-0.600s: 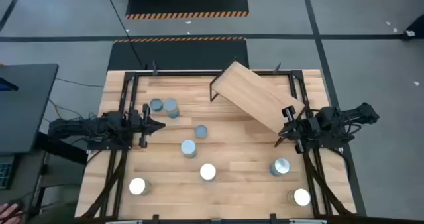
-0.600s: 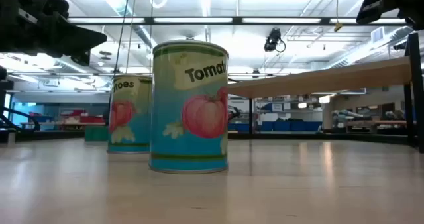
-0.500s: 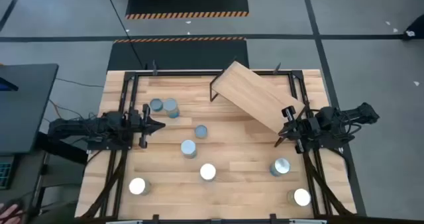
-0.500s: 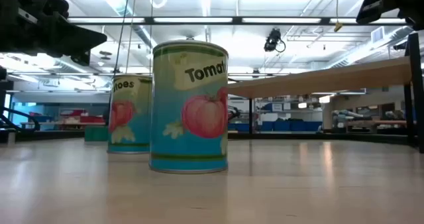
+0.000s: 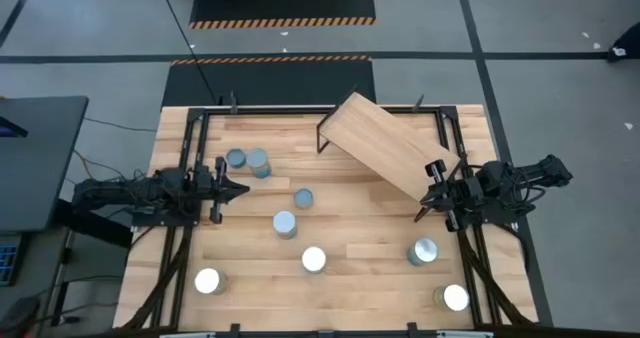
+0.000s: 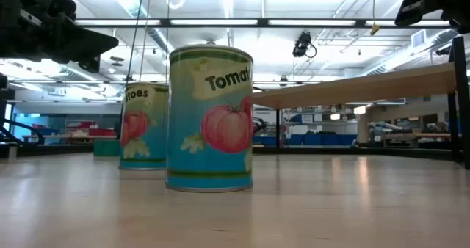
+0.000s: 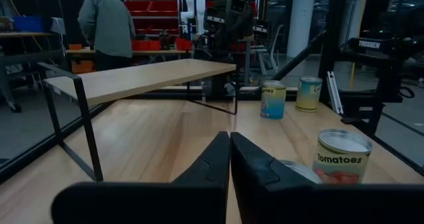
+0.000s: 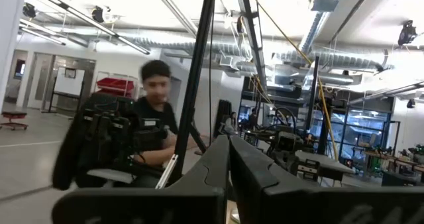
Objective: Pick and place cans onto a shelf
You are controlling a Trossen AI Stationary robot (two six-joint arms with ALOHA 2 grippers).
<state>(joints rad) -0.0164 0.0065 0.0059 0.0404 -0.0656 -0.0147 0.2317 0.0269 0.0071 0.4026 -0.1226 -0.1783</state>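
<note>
Several cans with shiny round tops stand upright on the plank table. Two are together at the far left [image 5: 248,161], two near the middle [image 5: 303,198] [image 5: 285,224], and others stand toward the near edge [image 5: 314,260] [image 5: 208,281] [image 5: 423,251] [image 5: 455,298]. The low view shows two tomato-labelled cans [image 6: 210,118] [image 6: 143,127]. The light-wood shelf [image 5: 390,143] on its black frame stands askew at the far right and bears nothing. My left gripper [image 5: 242,188] is shut and empty at the table's left, beside the far-left cans. My right gripper [image 5: 424,200] is shut and empty at the shelf's near right corner.
A black metal frame [image 5: 200,118] runs around the table's edges. A person [image 8: 156,118] shows in the room beyond the table in the right wrist view, and another person [image 7: 106,25] shows far behind the shelf [image 7: 142,78] in the left wrist view.
</note>
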